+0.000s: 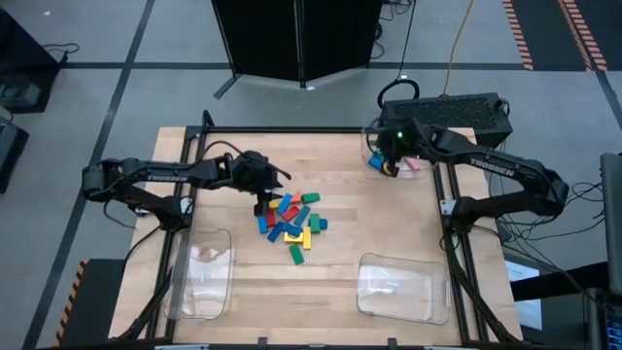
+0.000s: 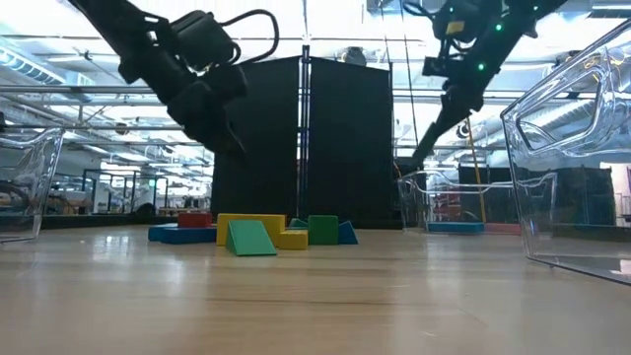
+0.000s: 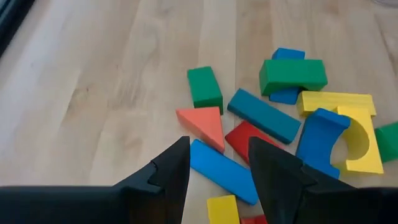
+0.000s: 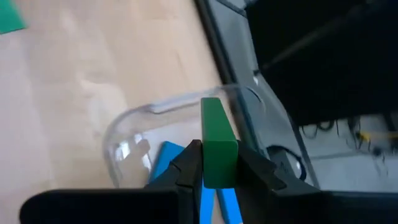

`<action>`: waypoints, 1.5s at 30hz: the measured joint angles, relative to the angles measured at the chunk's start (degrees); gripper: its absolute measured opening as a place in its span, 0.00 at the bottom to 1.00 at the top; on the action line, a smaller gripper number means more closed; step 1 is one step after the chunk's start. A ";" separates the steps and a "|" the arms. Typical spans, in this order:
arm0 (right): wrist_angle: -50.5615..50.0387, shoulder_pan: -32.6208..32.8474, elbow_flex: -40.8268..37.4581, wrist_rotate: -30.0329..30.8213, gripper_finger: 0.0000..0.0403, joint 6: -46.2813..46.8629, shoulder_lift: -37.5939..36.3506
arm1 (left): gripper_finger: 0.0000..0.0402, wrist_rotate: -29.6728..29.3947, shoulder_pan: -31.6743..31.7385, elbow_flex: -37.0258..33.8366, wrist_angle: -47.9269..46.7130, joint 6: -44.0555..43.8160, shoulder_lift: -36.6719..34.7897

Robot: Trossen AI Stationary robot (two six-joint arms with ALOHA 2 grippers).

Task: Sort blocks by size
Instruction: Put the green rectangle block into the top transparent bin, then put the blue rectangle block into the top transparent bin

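Nearest the table's (image 1: 243, 282) front edge stand two clear trays, one by the front left corner (image 1: 201, 274) and one by the front right (image 1: 396, 288); neither has a block in it that I can see.

At mid-table lies the pile of blocks (image 1: 292, 222), mixed in colour and shape. The left gripper (image 3: 217, 163) hangs just over the pile's left side, fingers spread and holding nothing. Straight beneath the gap lies a long blue block (image 3: 222, 171), its long axis running slantwise across the gap, not along it. An orange wedge (image 3: 203, 124) sits just beside it and a red block (image 3: 247, 138) touches its far flank. Judging from this, the left arm is the nearer one for any pick from the pile, and a descent here would close slantwise on the blue block, not squarely across its narrow width.

Farthest off, at the back right corner, the right gripper (image 4: 219, 163) pinches a green block (image 4: 217, 142) by its narrow sides, the block's length pointing forward out of the fingers. It is held above a third clear tray (image 4: 163, 109), where blue blocks (image 4: 163, 160) already lie, so a release there looks to be the coming move.
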 joint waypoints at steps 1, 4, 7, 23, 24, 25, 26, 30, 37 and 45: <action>-0.05 -1.17 0.00 -0.01 0.15 0.74 0.17 | 0.41 -0.02 0.00 -0.40 0.08 -0.21 0.00; -1.69 -4.43 0.04 -0.04 0.15 4.03 1.16 | 0.41 -0.25 0.00 -1.68 0.14 -0.86 0.00; -3.33 -7.08 0.04 -2.00 0.15 5.28 2.76 | 0.41 -0.30 0.00 -2.74 0.07 -1.77 0.04; -4.29 -16.30 0.04 -10.46 0.20 4.53 12.53 | 0.41 -0.28 -0.31 -6.89 4.30 -4.72 0.09; -4.22 -16.49 0.04 -10.46 0.22 4.63 12.68 | 0.41 -0.28 -0.31 -6.89 4.52 -4.72 0.09; -4.28 -16.77 0.04 -10.48 0.25 5.01 12.74 | 0.41 -0.28 -0.31 -6.89 4.71 -4.72 0.09; -4.31 -17.02 0.04 -10.46 0.27 5.41 12.74 | 0.41 -0.28 -0.31 -6.89 4.92 -4.72 0.09; -5.41 -17.84 0.04 -10.26 0.39 6.12 12.60 | 0.41 -0.28 -0.31 -6.89 6.30 -4.74 0.08; -6.40 -19.05 0.04 -5.49 0.51 11.13 12.10 | 0.41 -0.28 -0.33 -6.86 7.60 -4.84 2.20; -6.57 -18.72 0.00 -6.04 0.47 11.65 6.60 | 0.48 -0.25 -0.70 -6.86 10.63 -6.75 6.87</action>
